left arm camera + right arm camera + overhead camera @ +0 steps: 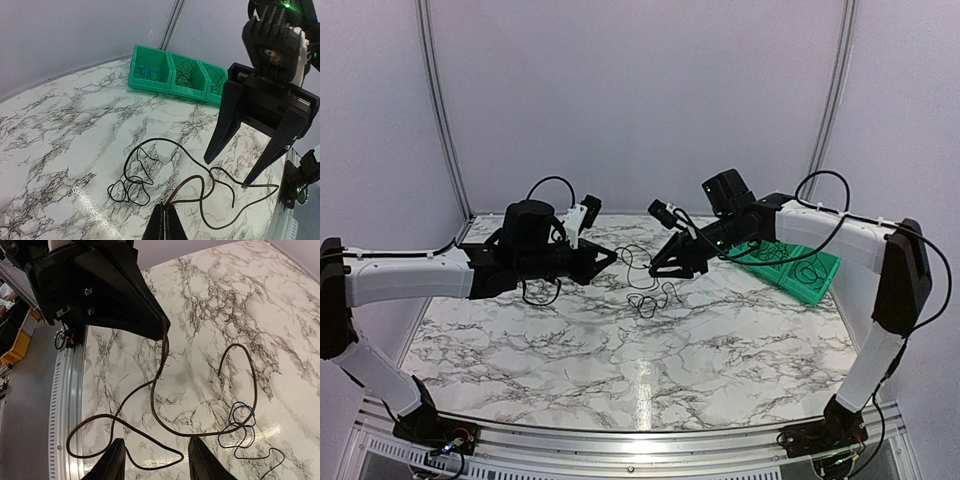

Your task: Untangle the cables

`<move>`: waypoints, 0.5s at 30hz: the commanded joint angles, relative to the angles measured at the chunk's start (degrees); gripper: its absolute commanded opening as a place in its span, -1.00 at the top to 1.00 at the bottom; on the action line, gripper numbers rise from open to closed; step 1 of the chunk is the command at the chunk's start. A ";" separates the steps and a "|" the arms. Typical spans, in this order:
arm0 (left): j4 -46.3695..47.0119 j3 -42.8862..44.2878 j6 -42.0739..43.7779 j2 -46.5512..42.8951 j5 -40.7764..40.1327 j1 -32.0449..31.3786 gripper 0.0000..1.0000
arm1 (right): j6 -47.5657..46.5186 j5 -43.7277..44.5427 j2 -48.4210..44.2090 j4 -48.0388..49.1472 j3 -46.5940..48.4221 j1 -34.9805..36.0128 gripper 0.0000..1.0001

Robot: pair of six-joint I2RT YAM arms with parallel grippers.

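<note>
A brown cable (pixel 194 176) hangs in wide loops over the marble table (pixel 60 130). My left gripper (pixel 167 210) is shut on one stretch of it, lifted high off the surface. A thinner black cable (pixel 128 180) lies in small loops to the left, apart from the brown one. My right gripper (pixel 226 172) faces the left gripper with its jaws open. In the right wrist view the right gripper (pixel 156 442) hangs above a brown cable (pixel 153 393) loop without gripping it, and the black cable (pixel 242 422) lies to the right.
A green tray with three bins (pixel 172 75) stands at the far right of the table, holding a blue cable (pixel 145 72) and black cables. In the top view the same green tray (pixel 800 272) lies under the right arm. A metal rail (pixel 65 405) edges the table.
</note>
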 commanded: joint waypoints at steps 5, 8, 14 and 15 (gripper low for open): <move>2.06 -1.38 0.19 -2.79 1.71 0.23 1.00 | 2.03 -6.61 1.25 -0.49 1.43 1.16 0.21; 2.06 -1.45 0.11 -3.17 1.74 0.24 1.00 | 2.03 -6.44 1.25 -0.15 0.73 1.19 0.48; 2.15 -1.77 0.19 -3.46 1.23 0.23 1.00 | 1.81 -7.48 0.60 0.24 0.12 1.16 0.95; 2.14 -1.81 0.28 -3.46 1.15 0.23 1.00 | 1.58 -7.17 0.31 0.28 0.18 1.18 1.00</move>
